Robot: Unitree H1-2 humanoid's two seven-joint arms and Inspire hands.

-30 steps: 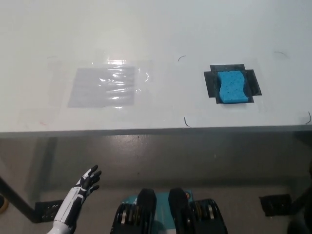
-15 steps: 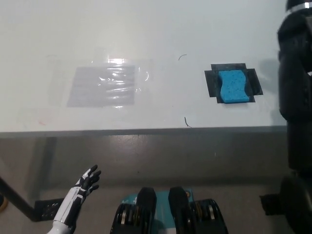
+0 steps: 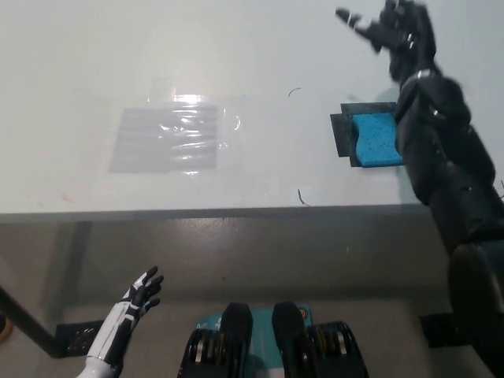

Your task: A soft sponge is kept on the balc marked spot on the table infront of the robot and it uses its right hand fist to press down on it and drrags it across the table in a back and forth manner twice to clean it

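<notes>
A blue sponge [image 3: 376, 139] lies on a black taped mark [image 3: 341, 131] at the right of the white table [image 3: 236, 47]. My black right arm rises from the bottom right and covers the sponge's right edge. The right hand [image 3: 392, 28] is high above the table, beyond the sponge, with its fingers curled in, only the thumb standing out, and nothing in it. My white left hand [image 3: 134, 303] rests open at the lower left, below the table's front edge.
A shiny clear plastic sheet [image 3: 169, 138] lies flat on the table's left half. A few thin dark curved marks [image 3: 302, 197] sit near the sponge. The table's front edge [image 3: 236, 213] runs across the middle of the view.
My right arm has swung in from the right edge and now reaches over the table past the sponge. The sponge and the left hand have stayed put.
</notes>
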